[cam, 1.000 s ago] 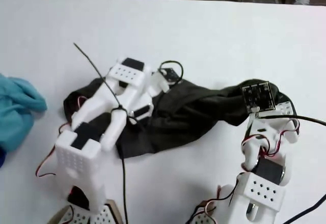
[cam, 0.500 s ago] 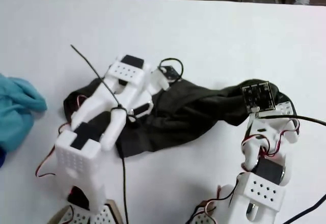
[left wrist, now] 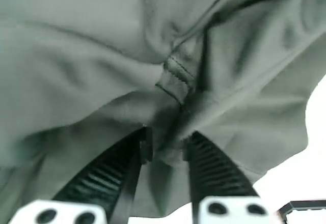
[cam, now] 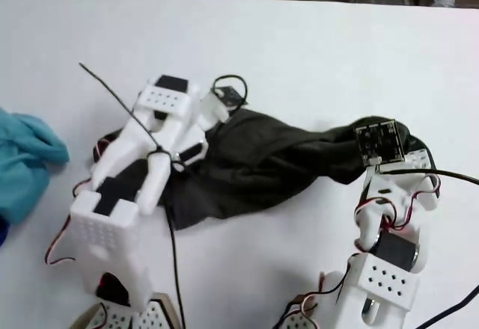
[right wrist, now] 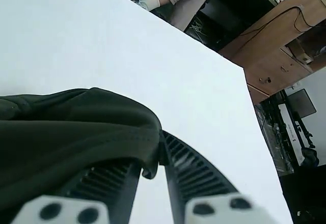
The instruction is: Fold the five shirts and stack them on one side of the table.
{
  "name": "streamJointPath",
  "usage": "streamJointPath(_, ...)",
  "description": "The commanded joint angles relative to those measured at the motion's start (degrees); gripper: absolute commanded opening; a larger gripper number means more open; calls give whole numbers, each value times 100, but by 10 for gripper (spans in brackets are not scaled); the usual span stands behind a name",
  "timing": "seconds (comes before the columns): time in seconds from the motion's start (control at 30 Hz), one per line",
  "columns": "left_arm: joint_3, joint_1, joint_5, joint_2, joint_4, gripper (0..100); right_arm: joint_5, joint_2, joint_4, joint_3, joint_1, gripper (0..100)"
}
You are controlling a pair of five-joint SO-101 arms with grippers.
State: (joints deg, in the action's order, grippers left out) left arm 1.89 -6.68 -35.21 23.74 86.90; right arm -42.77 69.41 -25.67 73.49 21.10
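Left jaws partly open over a fold of the dark shirt point(left wrist: 102, 56) beside a stitched hem. Right jaws clamped on the opposite edge. Gripped at the right end only, probably to draw the cloth flat before folding. Shirt crumpled mid-counter between the arms, on the white counter point(cam: 314, 45). Blue cloth point(cam: 26, 164) bunched at one edge, well apart. Wooden furniture point(right wrist: 285, 25) beyond.

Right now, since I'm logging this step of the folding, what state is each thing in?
dark shirt: crumpled, unfolded, held at the right end only.
left claw: partly open over the dark shirt.
right claw: shut on the dark shirt's edge.
blue shirt: bunched up, unfolded, apart from the dark shirt.
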Motion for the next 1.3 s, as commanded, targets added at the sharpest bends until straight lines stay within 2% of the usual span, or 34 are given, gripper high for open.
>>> streamJointPath(0.0,171,35,-62,-44,9,66,-26,13,110,-97,48,21)
streamJointPath(0.3,171,-158,-53,-44,9,80,-26,13,110,-97,66,21)
streamJointPath(0.4,215,-158,-44,-105,26,20,-26,13,136,-97,75,21)
streamJointPath(0.57,848,70,-44,-404,791,26,-18,13,136,-369,57,21)
streamJointPath(0.7,1965,360,-44,-1248,1547,26,-9,4,233,-1275,-66,21)
streamJointPath(0.8,2413,677,-35,-2207,1547,26,-18,-31,268,-2198,-101,20)
streamJointPath(1.0,2448,1178,-35,-4088,1538,26,-18,-31,251,-3464,-75,20)
streamJointPath(1.27,2484,1925,114,-6004,1424,26,-264,22,259,-3789,-75,20)
